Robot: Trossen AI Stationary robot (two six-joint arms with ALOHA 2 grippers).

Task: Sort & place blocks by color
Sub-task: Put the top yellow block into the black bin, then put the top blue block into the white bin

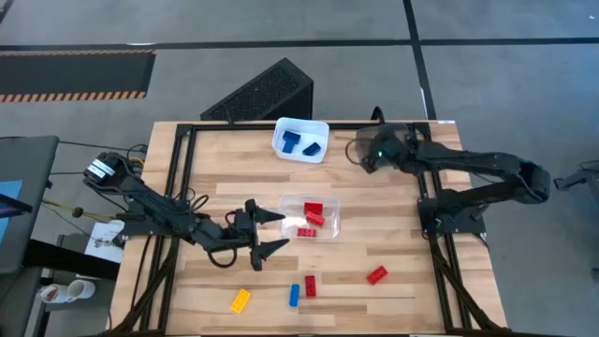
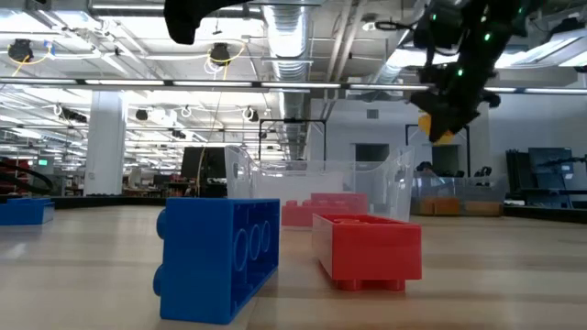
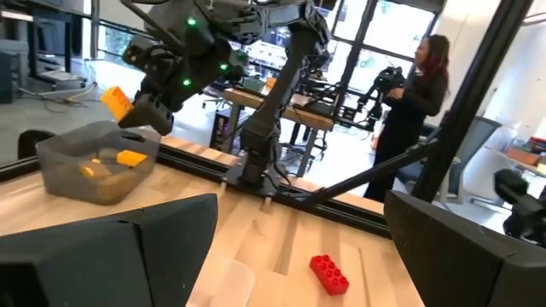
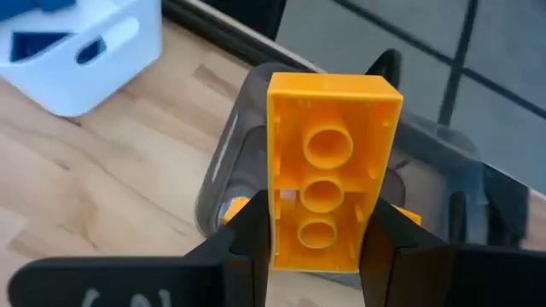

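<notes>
Above the grey bin (image 4: 256,162) at the counter's far right corner, the right pincer (image 4: 317,234) grips a yellow block (image 4: 328,166) for release among the yellow pieces below. Mid-counter, the left pincer (image 1: 271,232) waits, fingers spread, beside the clear bin (image 1: 328,229) of red blocks. Blue blocks fill the white bin (image 1: 281,136).

A light wooden table (image 1: 225,154) with a black metal frame carries three bins. A white bin (image 1: 300,139) sits near the middle of the far edge. A grey bin (image 3: 94,162) sits at the far right corner. A clear bin (image 1: 310,218) sits near the table's centre. A dark slatted panel (image 1: 262,94) lies on the floor beyond the far edge. A person in dark clothes (image 3: 418,102) stands in the room behind.
</notes>
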